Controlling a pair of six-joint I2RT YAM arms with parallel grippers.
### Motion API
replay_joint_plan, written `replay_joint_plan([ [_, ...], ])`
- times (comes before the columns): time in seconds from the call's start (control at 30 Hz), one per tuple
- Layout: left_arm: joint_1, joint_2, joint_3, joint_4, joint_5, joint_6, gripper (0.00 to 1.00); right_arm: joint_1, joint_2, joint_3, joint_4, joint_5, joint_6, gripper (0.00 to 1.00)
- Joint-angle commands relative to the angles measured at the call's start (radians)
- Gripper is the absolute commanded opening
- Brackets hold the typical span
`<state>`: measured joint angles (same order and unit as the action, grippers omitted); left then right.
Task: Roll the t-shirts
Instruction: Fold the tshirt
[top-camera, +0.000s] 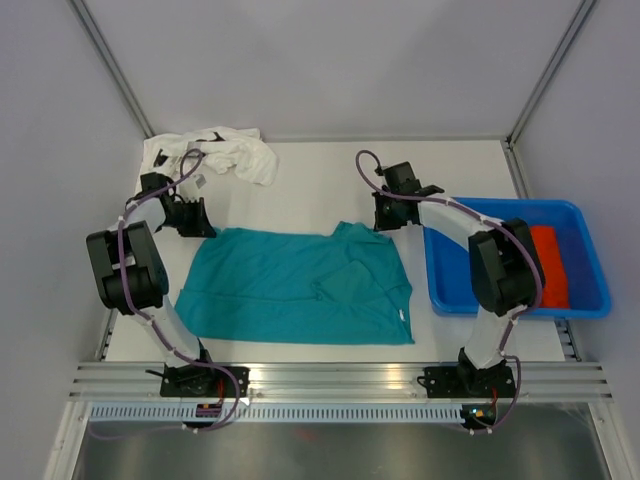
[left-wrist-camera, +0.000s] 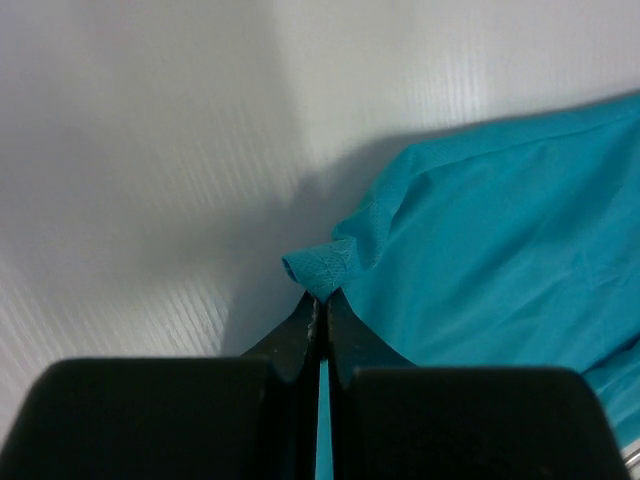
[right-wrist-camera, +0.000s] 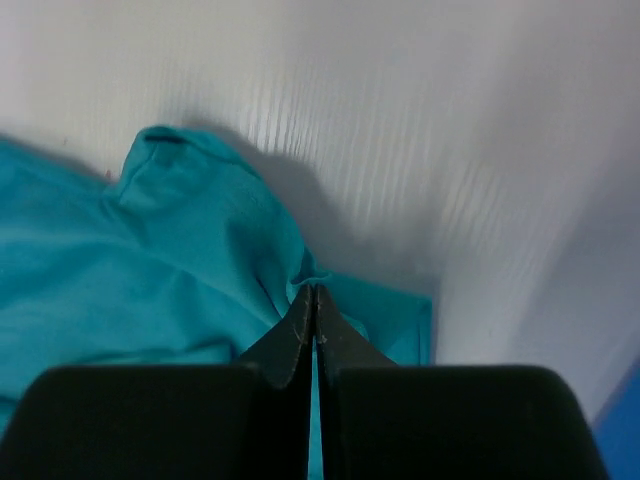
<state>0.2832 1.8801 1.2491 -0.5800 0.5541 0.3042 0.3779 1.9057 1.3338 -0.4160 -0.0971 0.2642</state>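
Teal shirt (top-camera: 300, 285) spread flat by the table's (top-camera: 300, 190) near edge
Left fingers (left-wrist-camera: 318, 312) and right fingers (right-wrist-camera: 312, 305) each pinch a far corner; best to roll both corners nearward together, level and tight

Flat-spread teal t-shirt (top-camera: 300, 285) at centre, crumpled white t-shirt (top-camera: 228, 153) far left, orange-red t-shirt (top-camera: 548, 265) far right.

The teal t-shirt (top-camera: 300, 285) is soft matt cloth with a fine knit showing at its far left corner. The crumpled white t-shirt (top-camera: 225, 152) and the orange-red t-shirt (top-camera: 548, 265) are equally dull cloth. The white table (top-camera: 310, 185) looks matt and faintly ribbed, the blue tub (top-camera: 437, 280) is smooth, slightly glossy plastic, and the near rail (top-camera: 330, 378) is grooved bare metal.
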Motion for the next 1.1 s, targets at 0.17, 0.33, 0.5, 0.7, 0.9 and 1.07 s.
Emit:
replay_joint_plan([
  [0.17, 0.08, -0.242, -0.123, 0.055, 0.132, 0.185, 0.02, 0.05, -0.378, -0.284, 0.059, 0.036, 0.073, 0.0],
  [0.33, 0.1, -0.302, -0.191, 0.017, 0.144, 0.3, 0.02, 0.088, -0.508, -0.401, 0.011, 0.066, 0.118, 0.0],
  [0.5, 0.119, -0.375, -0.261, -0.004, 0.155, 0.417, 0.02, 0.118, -0.608, -0.472, -0.062, 0.123, 0.136, 0.0],
  [0.7, 0.175, -0.384, -0.272, -0.05, 0.184, 0.489, 0.02, 0.138, -0.724, -0.568, -0.073, 0.137, 0.197, 0.0],
  [0.9, 0.201, -0.398, -0.292, -0.098, 0.213, 0.575, 0.02, 0.187, -0.764, -0.62, -0.058, 0.171, 0.265, 0.0],
  [1.07, 0.238, -0.404, -0.293, -0.126, 0.225, 0.61, 0.02, 0.246, -0.783, -0.634, -0.096, 0.212, 0.293, 0.0],
])
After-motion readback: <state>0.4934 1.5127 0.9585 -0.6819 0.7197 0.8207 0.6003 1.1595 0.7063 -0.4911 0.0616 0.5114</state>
